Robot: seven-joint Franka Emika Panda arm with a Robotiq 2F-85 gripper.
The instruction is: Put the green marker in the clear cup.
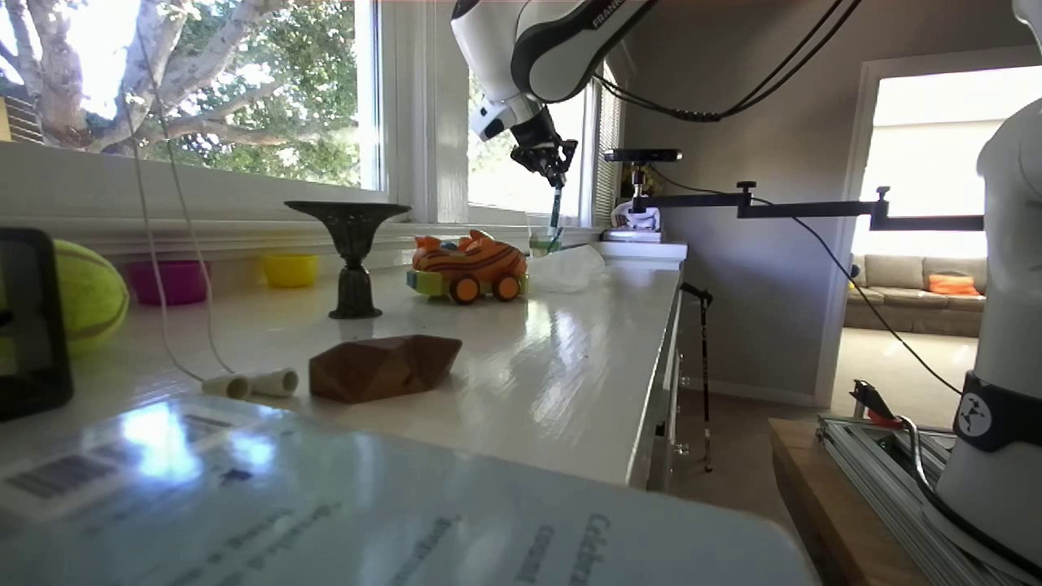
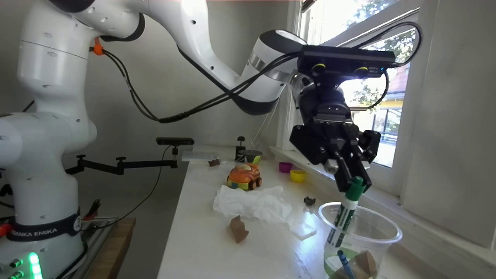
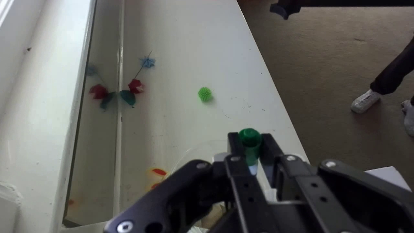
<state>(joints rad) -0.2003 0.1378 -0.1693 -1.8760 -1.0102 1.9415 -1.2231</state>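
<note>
Green marker (image 2: 346,215) tilted, upper end gripped by pincer (image 3: 251,145), lower end inside clear cup (image 2: 372,241). In exterior view, toy car (image 2: 243,176) on white surface (image 2: 197,248), towards ten o'clock from cup.

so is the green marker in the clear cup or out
Partly in: the green marker shows through the clear cup below the rim, its top above, held by the gripper.

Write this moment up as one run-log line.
Gripper: shut on green marker | marker: tilted, lower end inside clear cup | release: not yet done
</note>
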